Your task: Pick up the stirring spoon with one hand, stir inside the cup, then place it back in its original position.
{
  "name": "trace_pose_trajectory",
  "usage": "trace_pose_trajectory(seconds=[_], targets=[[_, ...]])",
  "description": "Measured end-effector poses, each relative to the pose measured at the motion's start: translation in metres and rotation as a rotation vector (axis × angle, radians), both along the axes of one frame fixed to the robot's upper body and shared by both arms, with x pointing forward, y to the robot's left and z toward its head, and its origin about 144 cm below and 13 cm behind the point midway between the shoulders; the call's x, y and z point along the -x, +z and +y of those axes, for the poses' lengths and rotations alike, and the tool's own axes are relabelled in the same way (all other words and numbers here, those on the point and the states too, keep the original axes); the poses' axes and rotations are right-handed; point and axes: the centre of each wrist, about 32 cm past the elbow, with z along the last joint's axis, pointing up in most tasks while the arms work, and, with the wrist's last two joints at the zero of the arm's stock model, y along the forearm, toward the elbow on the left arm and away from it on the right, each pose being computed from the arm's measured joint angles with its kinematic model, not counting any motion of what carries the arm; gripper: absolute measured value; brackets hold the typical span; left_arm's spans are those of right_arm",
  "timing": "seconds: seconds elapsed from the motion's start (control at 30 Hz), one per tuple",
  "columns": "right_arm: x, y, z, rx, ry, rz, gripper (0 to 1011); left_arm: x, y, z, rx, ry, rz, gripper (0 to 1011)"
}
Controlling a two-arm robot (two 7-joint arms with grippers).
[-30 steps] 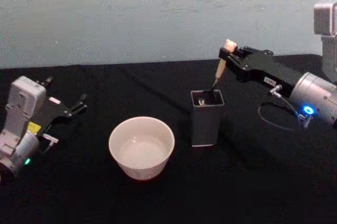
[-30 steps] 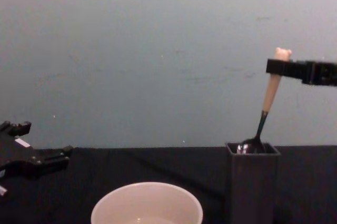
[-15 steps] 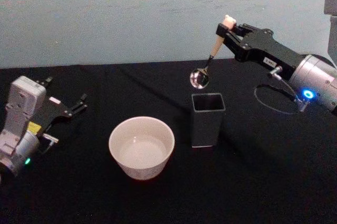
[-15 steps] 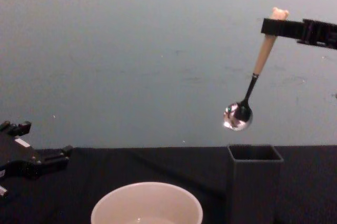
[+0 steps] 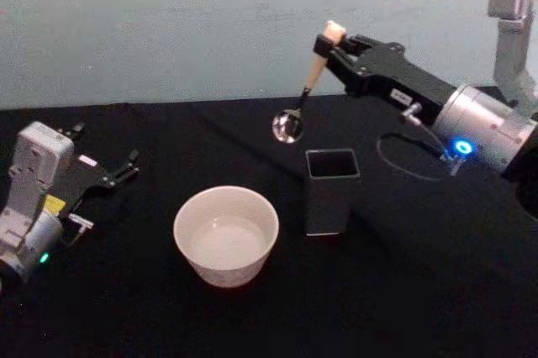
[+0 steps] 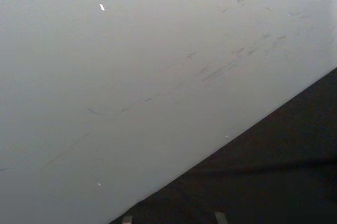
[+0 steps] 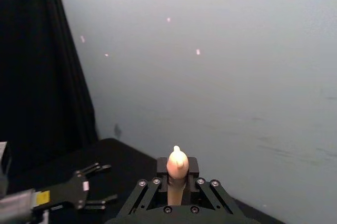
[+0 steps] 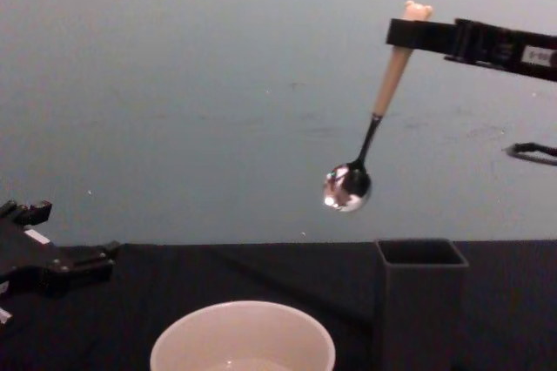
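My right gripper is shut on the beige handle of the stirring spoon, just under its bear head. The spoon hangs tilted in the air, its shiny bowl lower and to the left, above the gap between the cup and the holder. The cream-white cup stands on the black table, and its rim shows at the bottom of the chest view. To its right is the dark grey square holder, with nothing in it. My left gripper rests open at the far left.
A black cloth covers the table, with a pale wall behind it. A dark cable loops off the right arm. The left gripper shows low and far off in the right wrist view.
The right gripper has lifted the spoon out of the holder, then carried it up and leftward toward the cup. The left arm has not moved.
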Motion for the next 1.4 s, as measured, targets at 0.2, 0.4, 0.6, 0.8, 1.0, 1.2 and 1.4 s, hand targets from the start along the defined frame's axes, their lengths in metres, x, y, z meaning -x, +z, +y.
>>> trace_pose_trajectory(seconds=[0.2,0.4,0.6,0.8,1.0,1.2,1.4], targets=[[-0.002,-0.003,0.012,-0.003,0.046,0.011,210,0.000,0.000,0.000,0.000,0.000,0.000,1001],[-0.002,-0.007,0.023,0.003,0.094,0.016,211,0.000,0.000,0.000,0.000,0.000,0.000,1001],[-0.001,-0.013,0.031,0.028,0.138,0.015,211,0.000,0.000,0.000,0.000,0.000,0.000,1001],[0.002,-0.020,0.035,0.058,0.174,0.007,210,0.000,0.000,0.000,0.000,0.000,0.000,1001],[0.006,-0.030,0.038,0.102,0.213,-0.004,211,0.000,0.000,0.000,0.000,0.000,0.000,1001],[0.007,-0.041,0.040,0.143,0.230,-0.004,211,0.000,0.000,0.000,0.000,0.000,0.000,1001],[0.009,-0.050,0.042,0.180,0.248,0.010,211,0.000,0.000,0.000,0.000,0.000,0.000,1001]])
